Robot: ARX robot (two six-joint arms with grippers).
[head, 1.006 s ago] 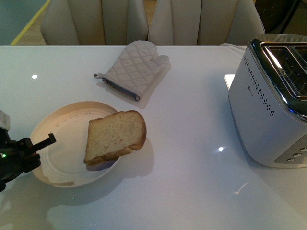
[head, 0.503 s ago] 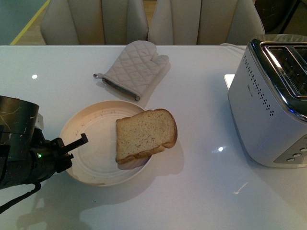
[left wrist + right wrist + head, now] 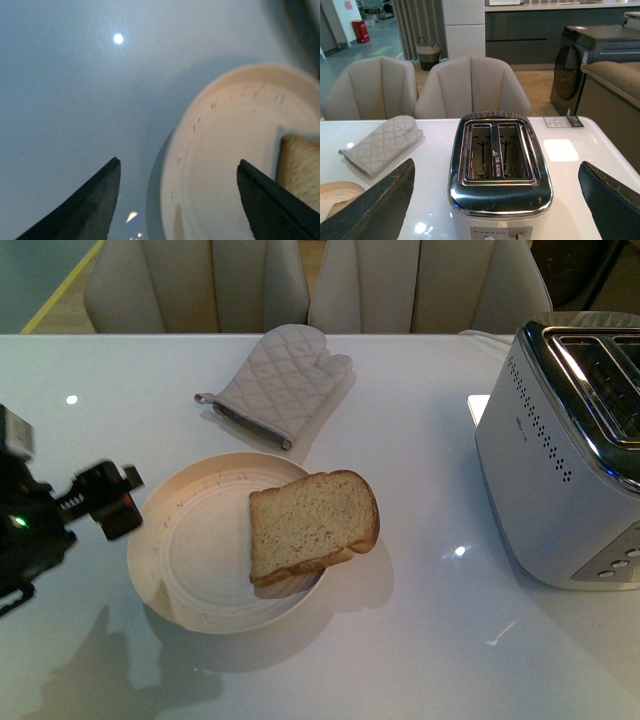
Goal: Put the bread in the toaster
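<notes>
Your left end effector hovers just left of the plate, angled down at the surface, fingers apart and empty. The bread leans on the plate's right rim. Your right end effector, spread wide, faces the toaster.

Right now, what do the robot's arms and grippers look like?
The left arm is black, with a small green light and a pale block on top; it shows blurred. The left gripper and right gripper each have two dark, wedge-shaped fingers tapering to points. The right arm itself is unseen.
</notes>
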